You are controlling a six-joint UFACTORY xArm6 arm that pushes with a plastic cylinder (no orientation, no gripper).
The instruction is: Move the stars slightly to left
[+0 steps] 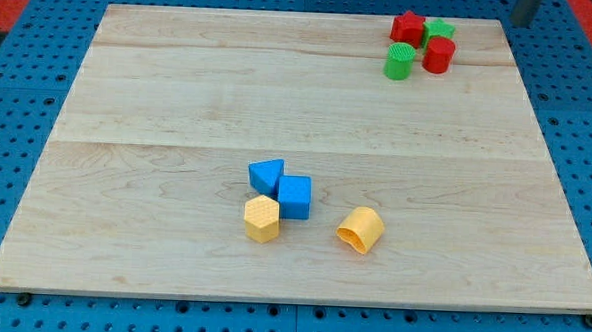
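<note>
Our red star (407, 28) and green star (441, 32) sit touching at the view's top right; we can see my tip at the top right edge, pointing down and still.

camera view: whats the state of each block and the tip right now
red star: upright, top-right cluster, touching green star
green star: behind red cylinder, partly hidden
red cylinder: upright
green cylinder: upright, at the cluster's left
blue triangle: flat, against blue cube
blue cube: flat, touching yellow hexagon
yellow hexagon: upright
yellow cylinder: tipped on its side, alone
my tip: at the view's top right edge, pointing down, still
</note>
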